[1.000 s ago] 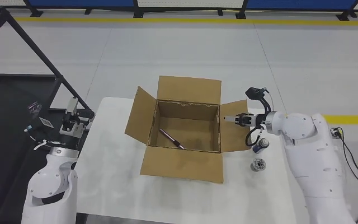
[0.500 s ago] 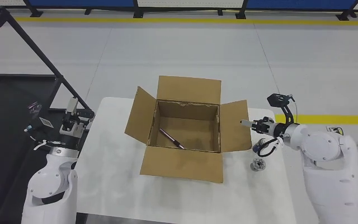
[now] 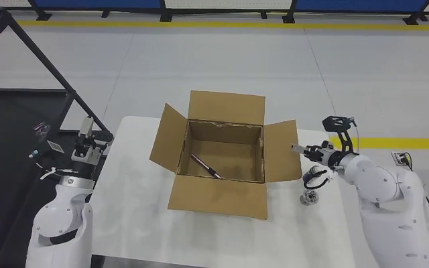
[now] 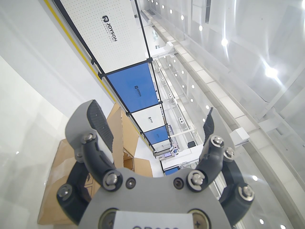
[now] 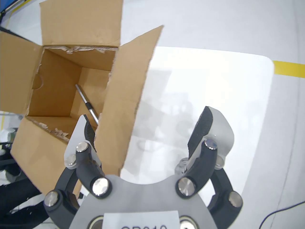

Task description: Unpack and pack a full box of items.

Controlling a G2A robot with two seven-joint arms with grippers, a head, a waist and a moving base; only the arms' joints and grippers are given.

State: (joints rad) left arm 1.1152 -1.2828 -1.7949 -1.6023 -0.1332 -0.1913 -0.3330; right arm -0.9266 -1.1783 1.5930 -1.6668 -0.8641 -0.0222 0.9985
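I held right tool (image 5: 145, 117) wide open, empty, by flap (image 5: 126, 91); left tool (image 4: 152, 109) open, empty too. Going for small things beside box, I risked snagging flap, shoving box (image 3: 216, 195).

A white, round-cornered bench (image 3: 134, 201) carries a brown cardboard box (image 3: 218, 194), which stands near the middle of the bench with all four flaps folded outward. To the right of the box, just beside its right flap and apart from it, a small silvery object (image 3: 308, 197) rests on the bench top; it is too small to identify.
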